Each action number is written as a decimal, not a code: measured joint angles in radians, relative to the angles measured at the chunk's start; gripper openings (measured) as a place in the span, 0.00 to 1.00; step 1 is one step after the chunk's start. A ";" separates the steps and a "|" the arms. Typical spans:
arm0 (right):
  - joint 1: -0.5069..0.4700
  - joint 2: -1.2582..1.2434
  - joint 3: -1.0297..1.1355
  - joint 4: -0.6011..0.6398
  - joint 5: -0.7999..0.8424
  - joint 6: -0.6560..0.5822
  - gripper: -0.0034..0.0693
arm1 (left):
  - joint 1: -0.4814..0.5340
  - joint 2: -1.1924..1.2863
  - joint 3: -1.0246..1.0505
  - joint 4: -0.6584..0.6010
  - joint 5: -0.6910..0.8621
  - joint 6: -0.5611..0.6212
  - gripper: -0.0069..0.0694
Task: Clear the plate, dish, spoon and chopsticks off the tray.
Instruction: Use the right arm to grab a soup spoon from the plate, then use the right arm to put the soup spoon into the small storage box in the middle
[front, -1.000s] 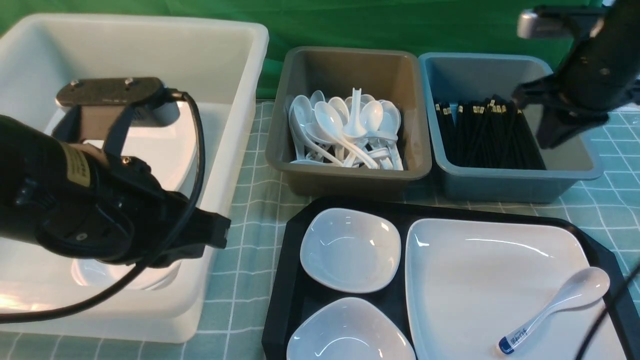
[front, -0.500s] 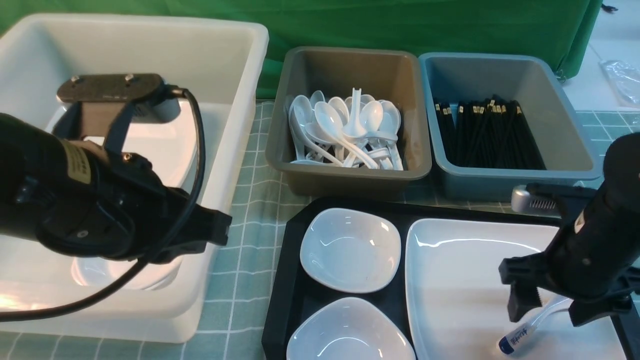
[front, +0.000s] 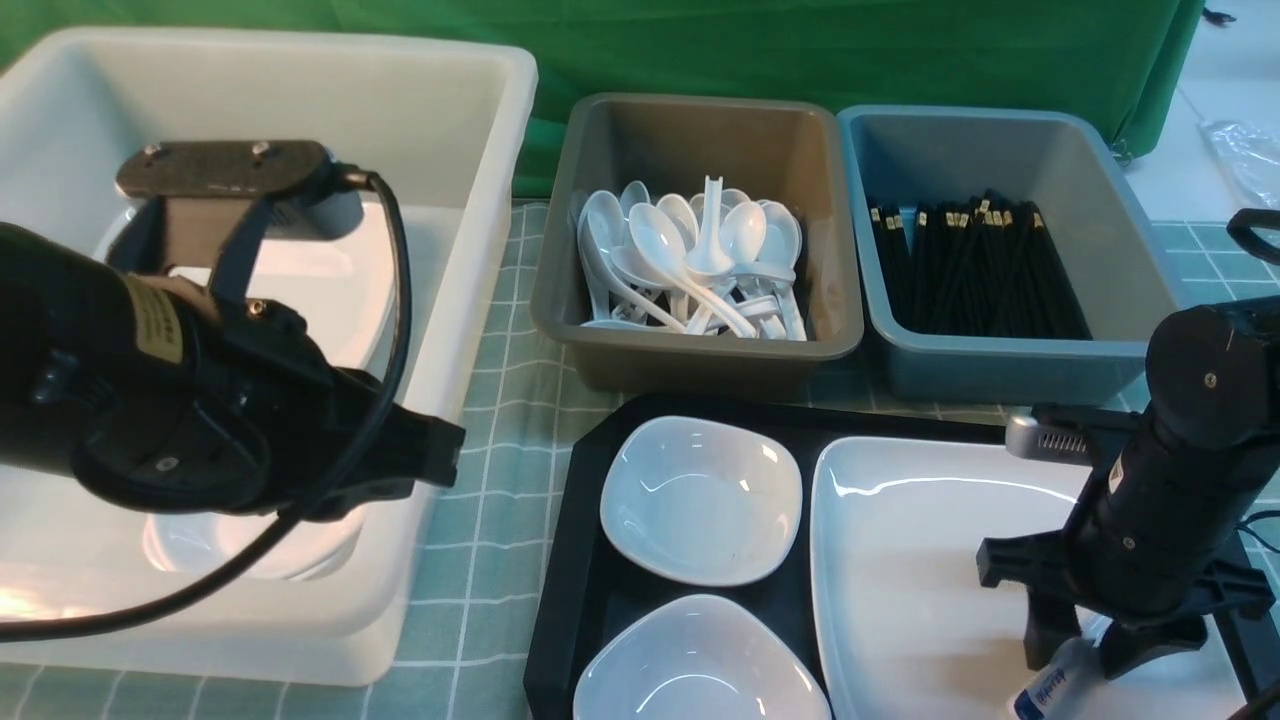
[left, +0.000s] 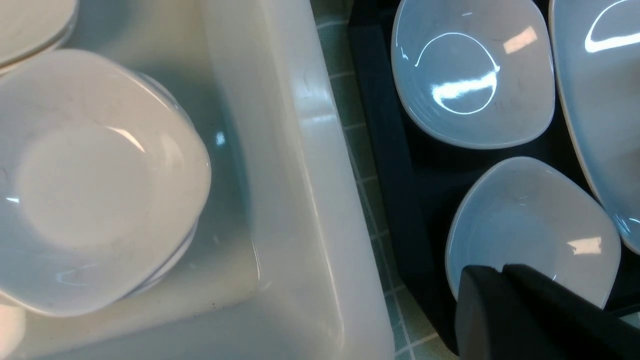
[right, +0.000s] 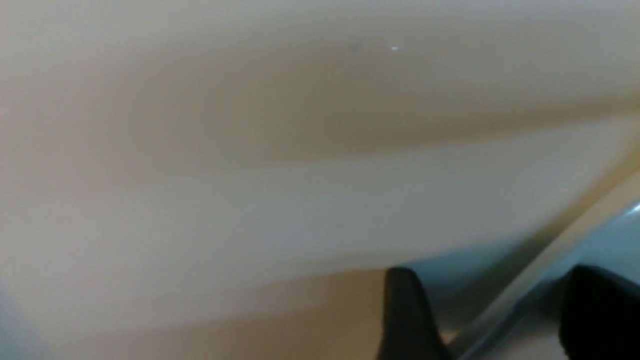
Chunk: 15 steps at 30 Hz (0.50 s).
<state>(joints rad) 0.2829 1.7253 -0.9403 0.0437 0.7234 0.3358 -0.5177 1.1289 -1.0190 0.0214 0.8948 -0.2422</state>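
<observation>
The right gripper (front: 1080, 660) has dropped in the last second from above the blue bin (front: 1010, 150) at the far right. It now sits low over the near-right part of the plate (front: 920, 560). Its fingers stand apart on either side of the handle of the spoon (front: 1060, 682), narrower than half a second ago. The right wrist view is too blurred to show whether the pads touch the handle yet, and no firm pinch shows. The spoon lies on the plate, with only its labelled handle end visible below the gripper. The plate itself sits on the right side of the tray (front: 580, 600).

The left gripper (front: 440, 462) has barely shifted. It hovers by the right wall of the white bin (front: 480, 200), just left of the tray, with its fingers closed together on nothing.

No chopsticks show on the tray. Black chopsticks (front: 975, 265) lie bundled in the blue bin, so that part of the task looks finished and the spoon is the step in hand. It probably belongs in the grey bin (front: 690, 140), where other white spoons are piled. Two small dishes (front: 700, 500) and the plate are left on the tray, which rests on the checked desk (front: 500, 400). The glossy handle could slip or tip if it is pinched near its end.
</observation>
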 joint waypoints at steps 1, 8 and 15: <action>0.004 0.000 0.000 -0.002 0.000 -0.001 0.36 | 0.000 0.000 0.000 0.000 0.000 0.000 0.10; 0.055 -0.003 -0.002 -0.003 -0.001 -0.019 0.14 | 0.000 0.000 0.000 0.000 0.000 0.000 0.10; 0.163 -0.136 -0.066 0.035 -0.057 -0.065 0.14 | 0.000 0.000 0.000 0.002 -0.001 0.001 0.10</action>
<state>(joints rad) 0.4460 1.5888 -1.0068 0.0786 0.6667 0.2711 -0.5177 1.1289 -1.0190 0.0238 0.8936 -0.2414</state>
